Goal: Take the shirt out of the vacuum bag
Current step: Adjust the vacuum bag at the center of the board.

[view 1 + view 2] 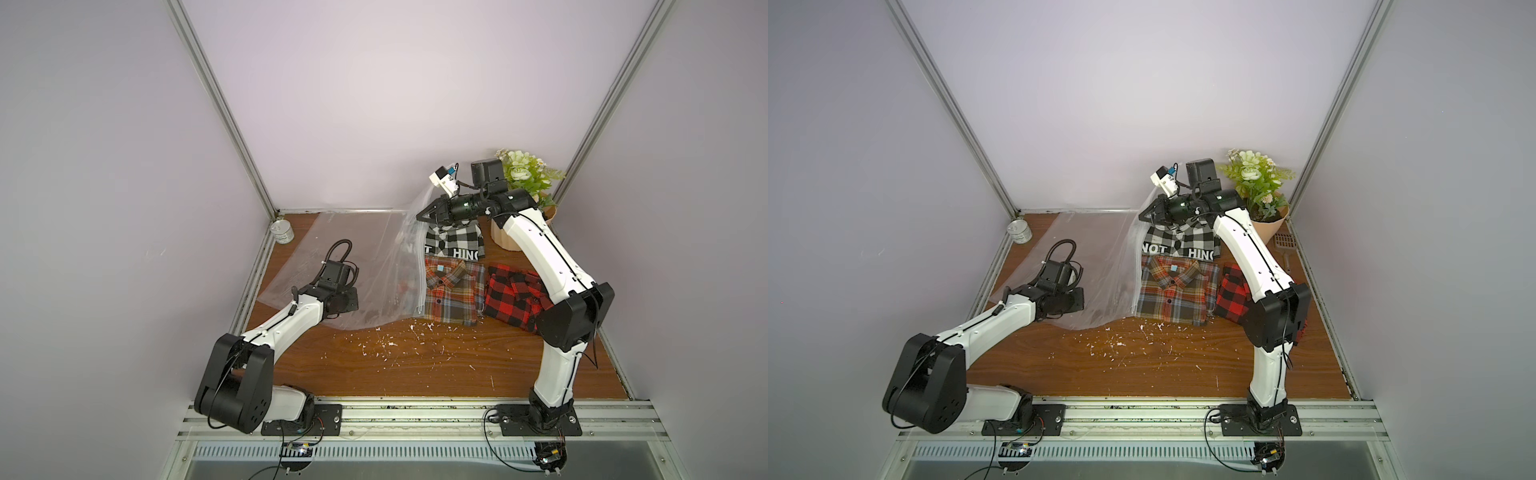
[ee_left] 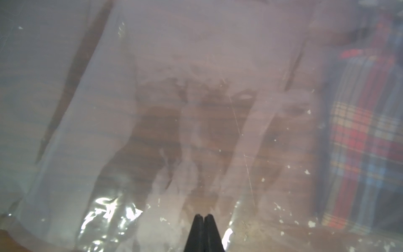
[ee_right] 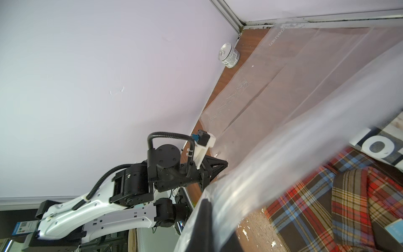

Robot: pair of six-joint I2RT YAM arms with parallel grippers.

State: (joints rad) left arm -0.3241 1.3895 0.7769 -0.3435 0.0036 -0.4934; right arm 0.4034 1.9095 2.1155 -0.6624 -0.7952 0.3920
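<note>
Black right claw (image 1: 419,216), clamped shut, holds one edge of the large clear plastic vacuum bag (image 1: 353,245) raised. The left claw (image 2: 204,217), tips pressed together, sits on the bag's flat part; whether it pinches film is unclear. A folded orange-brown plaid shirt (image 1: 453,291) lies just beside the raised edge.
</note>
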